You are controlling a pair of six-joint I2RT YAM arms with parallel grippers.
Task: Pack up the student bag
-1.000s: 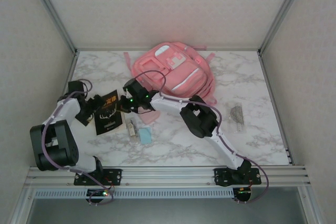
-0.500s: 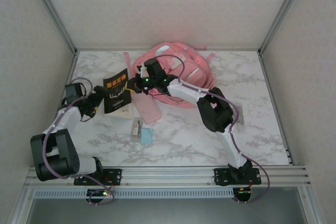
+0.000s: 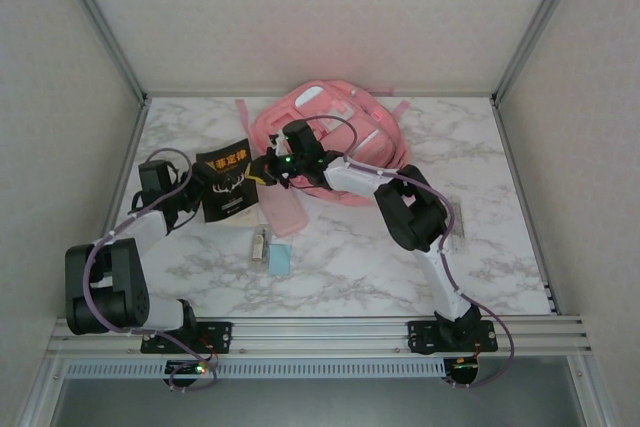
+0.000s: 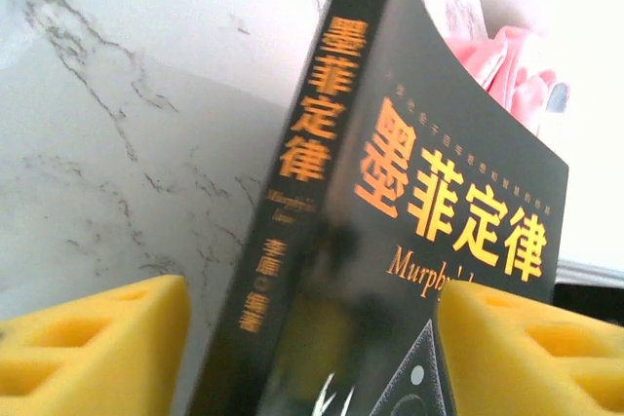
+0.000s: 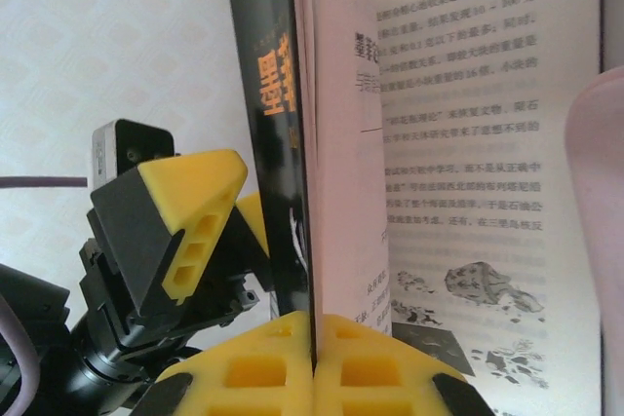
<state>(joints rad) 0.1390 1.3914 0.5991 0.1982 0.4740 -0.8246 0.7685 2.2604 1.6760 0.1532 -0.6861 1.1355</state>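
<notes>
Since a second ago the book (image 3: 225, 185) has risen to stand beside the bag (image 3: 340, 112) at the back; right gripper (image 5: 314, 338) pinches its cover; left gripper (image 4: 312, 338) straddles it half-closed, grip unclear; you have packed nothing visible yet.

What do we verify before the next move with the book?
1. Right pincer shut on the book: ok.
2. Left pincer straddling the book: ok.
3. Left pincer's pads firmly on it: cannot tell.
4. Book closed: not ok, the cover gapes from the pages.
5. Student bag mouth open for it: cannot tell.
</notes>
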